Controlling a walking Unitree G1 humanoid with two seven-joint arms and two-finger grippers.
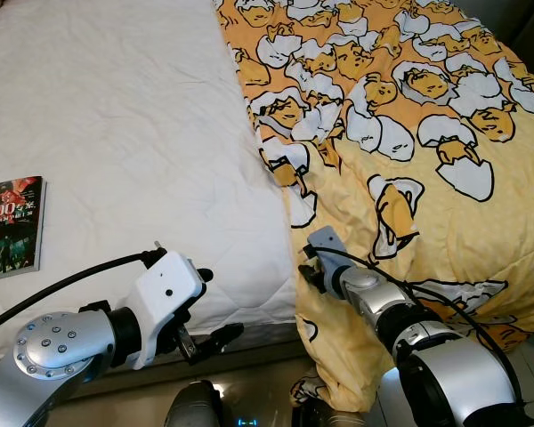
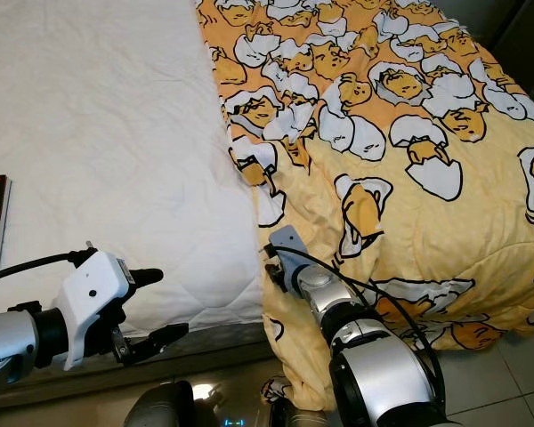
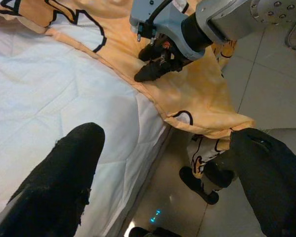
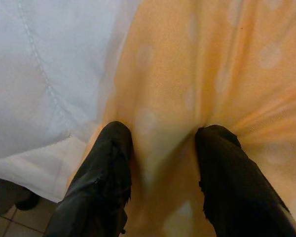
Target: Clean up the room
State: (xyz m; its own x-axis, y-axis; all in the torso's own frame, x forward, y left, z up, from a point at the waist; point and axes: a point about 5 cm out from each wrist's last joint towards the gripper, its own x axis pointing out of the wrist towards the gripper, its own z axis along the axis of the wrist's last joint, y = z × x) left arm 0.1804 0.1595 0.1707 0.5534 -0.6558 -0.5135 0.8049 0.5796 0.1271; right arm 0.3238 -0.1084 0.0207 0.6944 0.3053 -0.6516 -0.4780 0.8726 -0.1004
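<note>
Our right claw (image 1: 310,274) presses, fingers parted, into the blanket (image 1: 409,133) edge at the bed's (image 1: 116,133) foot; left claw (image 1: 212,311) wide, empty, farther.

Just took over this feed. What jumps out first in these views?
The yellow cartoon-egg blanket covers the bed's right half and spills over its foot, leaving the white mattress bare on the left. The right gripper presses into the blanket's edge at the bed's foot, fingers apart with fabric bunched between them. The left gripper hovers open at the mattress edge, and a book lies far left.
</note>
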